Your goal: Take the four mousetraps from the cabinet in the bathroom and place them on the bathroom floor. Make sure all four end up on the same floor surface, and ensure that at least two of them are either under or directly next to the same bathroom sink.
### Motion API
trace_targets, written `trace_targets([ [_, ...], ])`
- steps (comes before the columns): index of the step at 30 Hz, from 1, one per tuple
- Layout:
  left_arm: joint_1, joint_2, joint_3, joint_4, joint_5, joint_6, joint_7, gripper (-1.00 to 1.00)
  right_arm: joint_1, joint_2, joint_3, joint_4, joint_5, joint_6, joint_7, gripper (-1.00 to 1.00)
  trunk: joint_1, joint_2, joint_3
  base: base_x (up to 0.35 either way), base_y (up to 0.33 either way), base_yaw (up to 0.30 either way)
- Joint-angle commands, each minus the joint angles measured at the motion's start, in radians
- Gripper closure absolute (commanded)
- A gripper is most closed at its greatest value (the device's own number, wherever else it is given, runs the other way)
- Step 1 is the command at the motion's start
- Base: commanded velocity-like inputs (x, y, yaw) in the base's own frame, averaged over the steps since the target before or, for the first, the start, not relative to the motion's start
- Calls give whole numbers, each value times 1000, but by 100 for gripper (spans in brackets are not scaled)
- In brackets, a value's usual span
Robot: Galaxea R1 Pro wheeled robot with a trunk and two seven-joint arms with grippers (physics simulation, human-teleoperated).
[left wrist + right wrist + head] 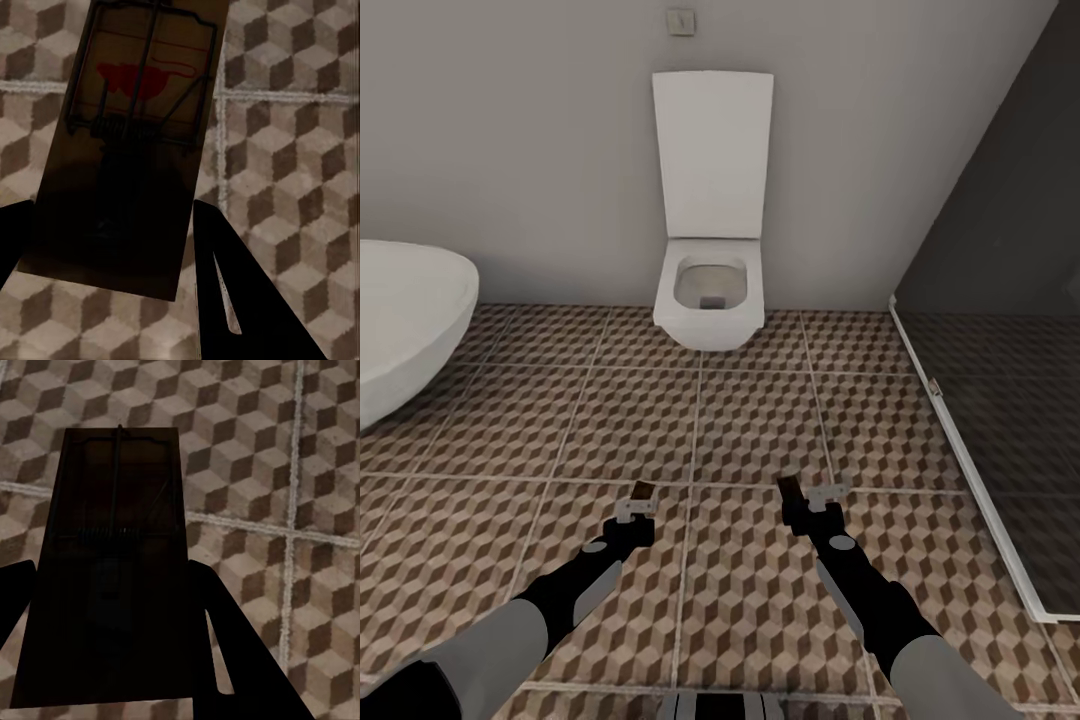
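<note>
Two mousetraps are in view, one carried by each arm above the bathroom floor (740, 420). The left mousetrap (131, 142) is a flat brown wooden board with dark wire, a coiled spring across its middle and a red spot near its far end. The right mousetrap (112, 562) is the same shape but in deep shadow, so only its wire bar and spring can be made out.

Judging by their look, these boards are light, thin and stiff, with smooth wood that could slip if pinched loosely. The sprung wire is the delicate part. The safest hold is on the long edges near the plain end, away from the spring.

That is roughly how they sit now. In the left wrist view, the left gripper (105, 247) has dark fingers (247, 300) pinching the near end of the board from either side, with the trap projecting forward beyond the tips. The right gripper (112, 630) has its fingers (232, 652) pressed against its board's sides in the same way.

From the head camera, both arms reach forward low over the cube-patterned tiles. Beyond them a white wall-hung toilet (710, 290) stands against the wall, a white basin edge (410, 320) curves in on the left, and a dark glass shower screen (1000, 330) runs along the right.
</note>
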Motion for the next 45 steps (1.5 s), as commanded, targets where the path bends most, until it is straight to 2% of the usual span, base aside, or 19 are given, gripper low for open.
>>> trace_targets([
  [1,-1,1,-10,-6,2,0,10,100,-1,-1,5,-2,-12,4,-12,100,0,0,-2,0,0,0],
  [8,-1,2,-14,-21,-11,1,12,100,-1,-1,13,-5,-10,-14,-11,100,0,0,-4,0,0,0],
  [12,-1,3,-8,-28,-13,5,14,100,-1,-2,42,-42,-1,-25,-12,100,0,0,-4,0,0,0],
  [14,-2,4,-8,-48,-13,36,14,100,-2,-2,47,-75,8,-20,-12,100,0,0,-4,0,0,0],
  [18,-3,20,-4,-159,-14,214,24,100,-2,-3,51,-120,28,12,-12,100,0,0,-4,0,0,0],
  [19,-3,25,5,-206,-14,274,34,100,-3,-3,51,-131,34,24,-11,100,0,0,-4,0,0,0],
  [21,-4,30,65,-280,-19,344,61,100,-15,-3,52,-145,40,41,-10,100,0,0,-4,0,0,0],
  [22,-5,31,105,-307,-26,364,72,100,-28,-3,52,-148,42,47,-10,100,0,0,-4,0,0,0],
  [23,-8,31,124,-317,-30,371,76,100,-36,-3,52,-150,42,49,-9,100,0,0,-4,0,0,0],
  [25,-39,31,175,-342,-67,403,86,100,-74,-3,52,-151,44,65,1,100,0,0,-4,0,0,0],
  [26,-50,30,182,-345,-79,414,87,100,-83,-3,52,-151,44,71,6,100,0,0,-4,0,0,0],
  [28,-102,30,201,-342,-133,477,91,100,-120,-3,52,-149,44,94,27,100,0,0,-4,0,0,0],
  [30,-144,30,211,-326,-162,526,93,100,-152,-3,52,-148,44,110,39,100,0,0,-4,0,0,0],
  [32,-174,30,225,-313,-173,547,94,100,-176,-2,52,-147,44,120,44,100,0,0,-4,0,0,0],
  [36,-252,30,286,-287,-191,582,94,100,-263,9,52,-133,42,157,51,100,0,0,-4,0,0,0],
  [43,-277,30,304,-230,-219,583,92,100,-296,31,52,-45,42,160,53,100,0,0,-4,0,0,0],
  [45,-278,29,304,-196,-236,550,87,100,-298,34,52,-34,42,147,53,100,0,0,-4,0,0,0],
])
